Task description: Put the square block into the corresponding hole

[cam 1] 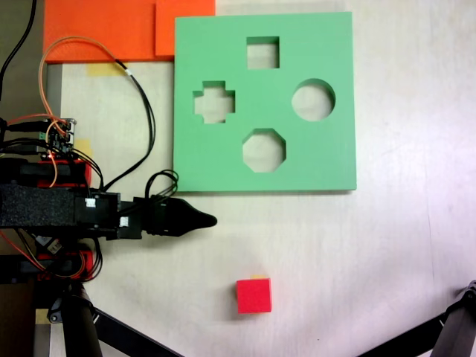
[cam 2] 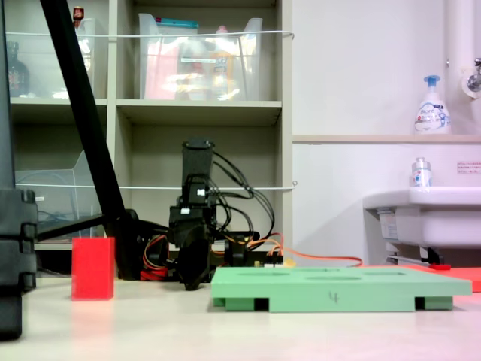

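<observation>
The square block (cam 1: 253,295) is a small bright red foam cube lying on the pale table near the bottom of the first exterior view; in the second exterior view the block (cam 2: 93,268) stands at the left. The green foam board (cam 1: 327,149) lies flat further up, with the square hole (cam 1: 262,53) near its top edge. My black gripper (cam 1: 208,220) points right, just below the board's lower left corner and well up and left of the block. Its jaws look closed together, with nothing between them. In the second exterior view the gripper (cam 2: 192,282) hangs low, left of the board (cam 2: 338,288).
The board also has a cross-shaped cutout (cam 1: 214,102), a round cutout (cam 1: 313,100) and an octagonal cutout (cam 1: 263,149). A flat orange foam sheet (cam 1: 104,30) lies at the top left. Cables (cam 1: 141,111) loop beside the board. Black tripod legs (cam 1: 446,335) cross the bottom corners.
</observation>
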Motion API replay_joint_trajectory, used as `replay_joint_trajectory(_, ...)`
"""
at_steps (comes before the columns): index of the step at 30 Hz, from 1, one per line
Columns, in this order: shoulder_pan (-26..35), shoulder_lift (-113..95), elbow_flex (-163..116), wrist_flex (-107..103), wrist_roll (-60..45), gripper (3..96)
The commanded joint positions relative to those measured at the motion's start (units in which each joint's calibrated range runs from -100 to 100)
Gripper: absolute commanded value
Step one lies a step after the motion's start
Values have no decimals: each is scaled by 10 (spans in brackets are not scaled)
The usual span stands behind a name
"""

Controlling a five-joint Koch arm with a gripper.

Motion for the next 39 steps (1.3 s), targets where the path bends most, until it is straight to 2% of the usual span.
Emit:
replay_joint_trajectory(1,0,-5,-10,-57,-5,498)
replay_joint_trajectory(24,-1,-5,-10,-56,-2,487)
replay_joint_trajectory(30,-49,-5,-10,-28,135,489)
replay_joint_trajectory(34,-72,-5,-10,-45,178,479)
replay_joint_trajectory(39,-75,-5,122,-283,252,470)
